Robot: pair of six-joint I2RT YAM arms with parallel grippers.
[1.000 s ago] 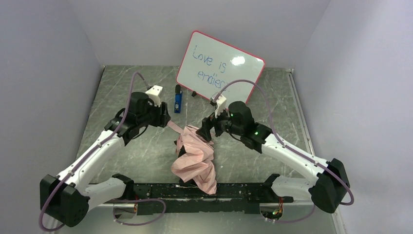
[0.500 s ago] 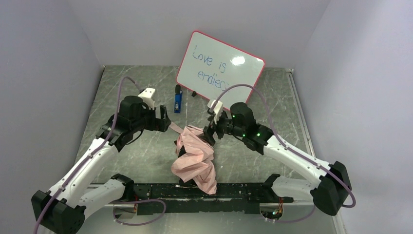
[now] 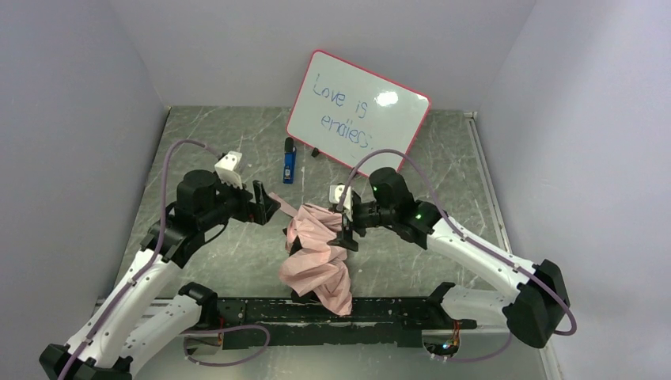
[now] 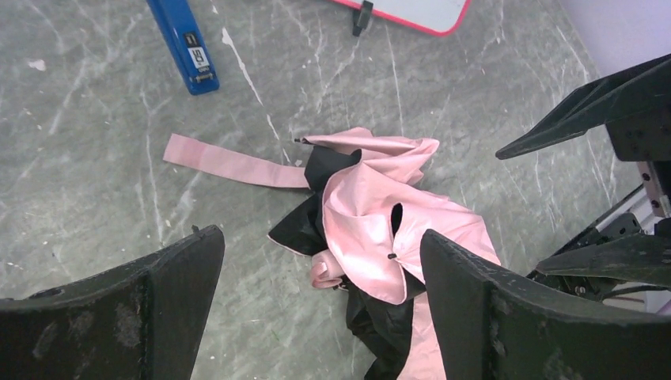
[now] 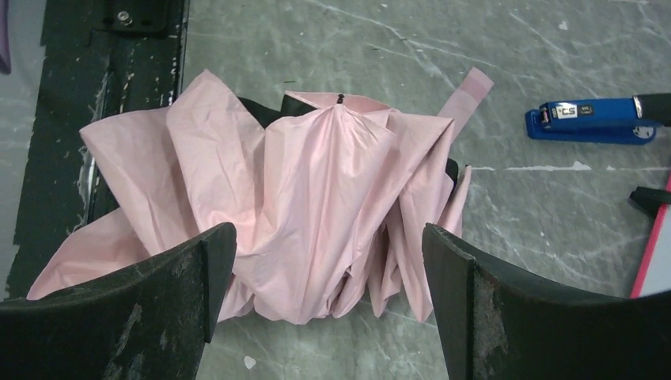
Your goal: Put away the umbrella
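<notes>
While the left end effector [image 3: 265, 206] and right end effector [image 3: 346, 228] both hang wide open and empty, the umbrella [image 3: 316, 253] lies crumpled on the bench [image 3: 221, 253], long axis running near-to-far, its far end between them, closest under the right one.

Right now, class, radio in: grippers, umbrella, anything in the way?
Left gripper open, empty. Right gripper open over umbrella. Umbrella crumpled, strap loose. Blue stapler beyond, apart.
</notes>
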